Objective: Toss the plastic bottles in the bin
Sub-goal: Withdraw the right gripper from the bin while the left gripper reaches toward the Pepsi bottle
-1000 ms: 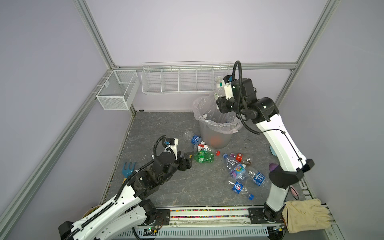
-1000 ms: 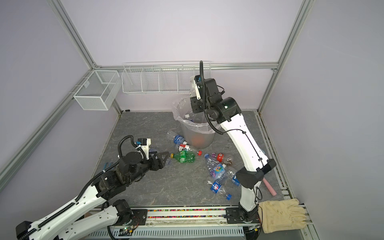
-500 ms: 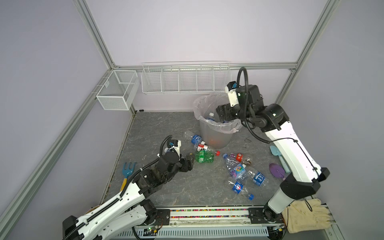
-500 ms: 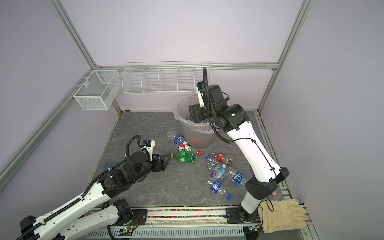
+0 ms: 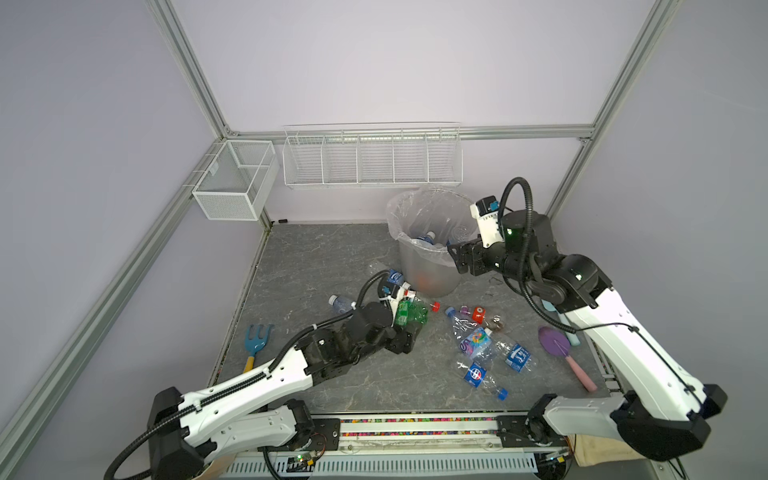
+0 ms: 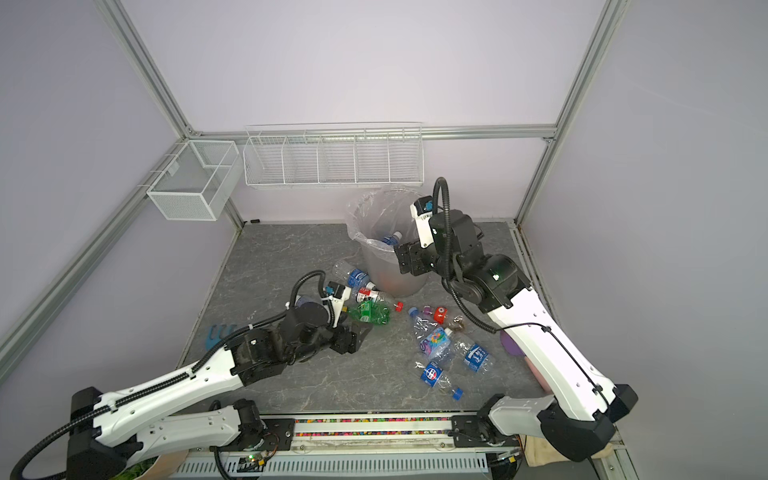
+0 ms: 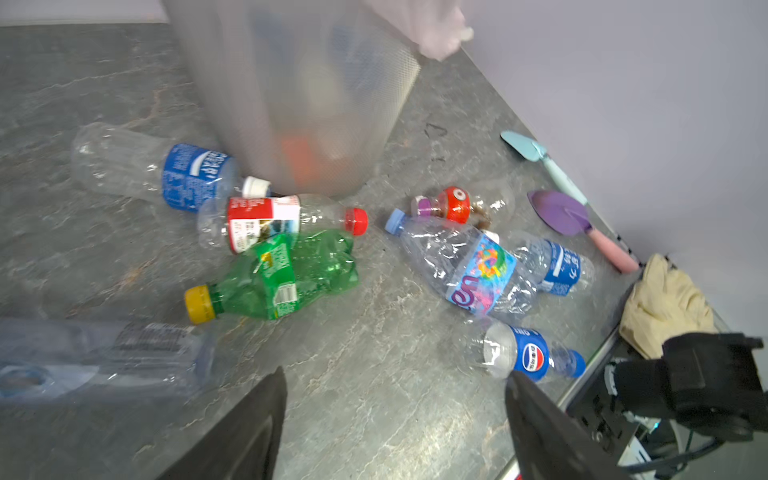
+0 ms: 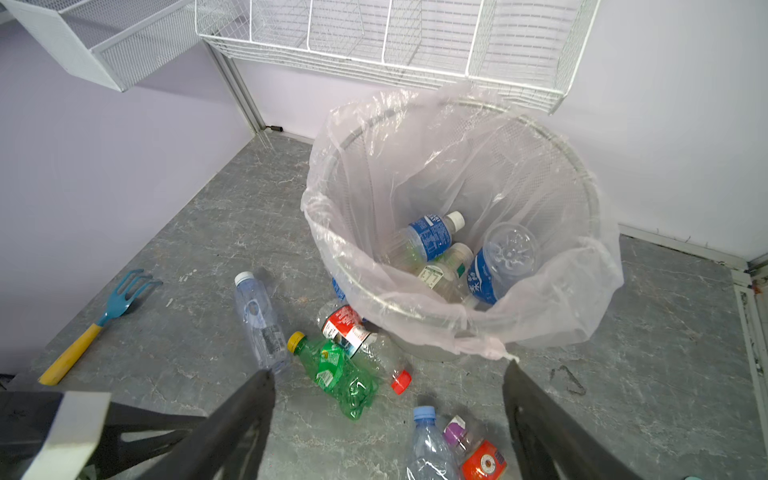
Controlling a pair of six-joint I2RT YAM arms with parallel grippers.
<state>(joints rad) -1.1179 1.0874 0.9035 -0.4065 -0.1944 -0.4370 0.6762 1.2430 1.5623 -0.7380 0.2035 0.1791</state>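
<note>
1. I am looking down on the bin point(image 8: 536, 137), standing at the back of the grey table point(image 5: 316, 257) with its clear liner folded over the rim; at least three plastic bottles are already lying inside it point(image 8: 432, 237).

2. My right gripper point(image 8: 388, 419) is hanging just beside the bin's rim, jaws spread wide and empty. A second ago it was higher, over the bin's mouth, and less open; it has since come down and drawn back towards the front.

3. My left gripper point(image 7: 395, 419) is hovering low over the table, jaws spread and holding nothing, and it has crept closer to the green bottle point(image 7: 286, 274) than it was a second ago.

4. The green bottle is lying on its side, crumpled, touching the red-labelled bottle point(image 7: 266, 220) beside the bin's foot. I am judging it light, thin-walled and springy, likely to buckle or squirt out of a hard pinch; taking it across the labelled middle looks safest.

5. More bottles are lying scattered nearer the right arm: the multicoloured one point(image 5: 478, 338), two blue-labelled ones point(image 5: 517, 357) point(image 5: 476, 374), and a small red-orange one point(image 5: 478, 312).
</note>
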